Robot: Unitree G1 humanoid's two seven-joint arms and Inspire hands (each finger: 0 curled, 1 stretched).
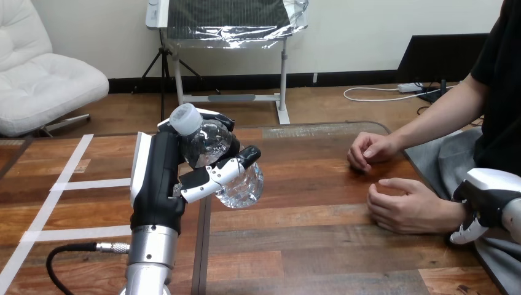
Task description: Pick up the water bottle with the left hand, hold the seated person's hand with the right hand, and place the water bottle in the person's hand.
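**Pickup done, handover pending**

Step 1 is judged complete: the water bottle point(212, 147) is clamped in the left hand point(161, 178), w/ fingers and thumb curled round its body. It is held tilted, cap toward 11 o'clock, and seems to be lifted off the table point(307, 246). Its pos. is approx. 9 o'clock of the view's centre.

Step 2 is judged begun at most. The right hand point(488, 206) is seen at 4 o'clock, just beside the wrist of the person's near hand point(408, 206). Whether that wrist is gripped cannot be told; the hand's state is not shown.

Step 3 is not yet done. The near hand is rested loosely curled on the wood, so no open palm is offered. The person's far hand point(368, 150), at 2 o'clock, is closed in a loose fist on the table.

Surface: dark wooden planks, marked w/ white tape lines point(61, 184) at 8–9 o'clock. Bare wood is left btwn bottle and person's hands, so room for carrying the bottle toward 3 o'clock is judged ample.
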